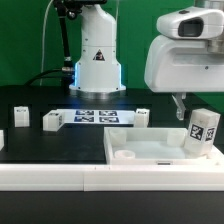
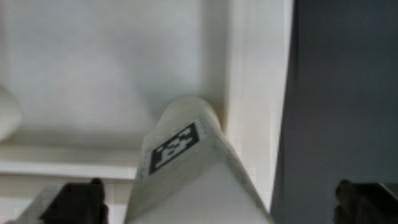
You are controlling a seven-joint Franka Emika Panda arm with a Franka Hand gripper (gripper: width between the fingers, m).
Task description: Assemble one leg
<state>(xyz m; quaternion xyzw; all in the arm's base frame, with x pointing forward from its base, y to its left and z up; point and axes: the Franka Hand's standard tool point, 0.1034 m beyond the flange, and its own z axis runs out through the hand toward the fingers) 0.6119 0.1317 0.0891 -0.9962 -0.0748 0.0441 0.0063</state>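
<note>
**Leg released at the panel corner**

While the gripper point(image 1: 188, 108) hangs just above with jaws spread wide and empty, the leg point(image 1: 201, 134), a small white plastic block with a black-and-white tag, stands tilted on the corner of the large panel point(image 1: 150, 153) at the exterior view's right. Judged step: seating the leg. Next move likely calls for regrasping and turning it squarely home. Three other blocks point(image 1: 52, 121) wait near the marker board point(image 1: 97, 117) on the black table point(image 1: 60, 145)
</note>
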